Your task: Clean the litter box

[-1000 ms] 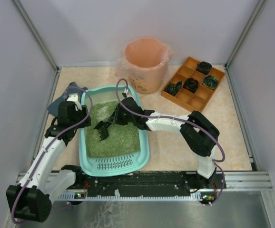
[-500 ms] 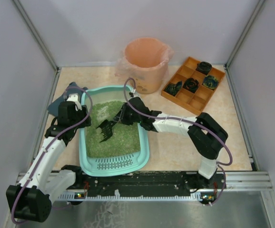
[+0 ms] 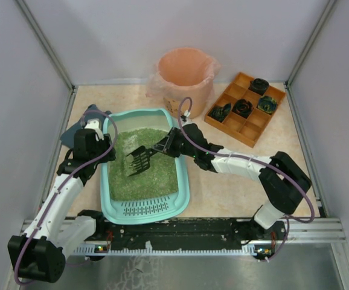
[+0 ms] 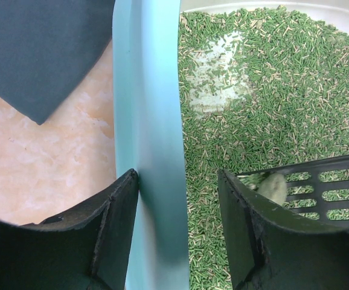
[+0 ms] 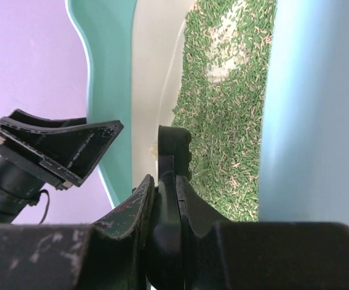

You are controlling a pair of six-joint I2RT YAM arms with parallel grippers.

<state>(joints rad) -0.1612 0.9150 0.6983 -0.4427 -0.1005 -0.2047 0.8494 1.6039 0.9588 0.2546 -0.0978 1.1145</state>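
Bin: round bucket lined with a peach plastic bag [image 3: 185, 78], far side of tabletop.
Tray: orange compartmented wooden tray [image 3: 251, 128], right of bin, holding dark objects [image 3: 243, 108].
Sheet: dark blue-grey flat sheet [image 4: 41, 48] on beige marbled tabletop [image 3: 223, 193].

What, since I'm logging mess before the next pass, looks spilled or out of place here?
Nothing is spilled on the table. The one oddity is a bare pale patch in the green litter toward the litter box's far end, where the floor shows through. The scoop carries a pale clump.
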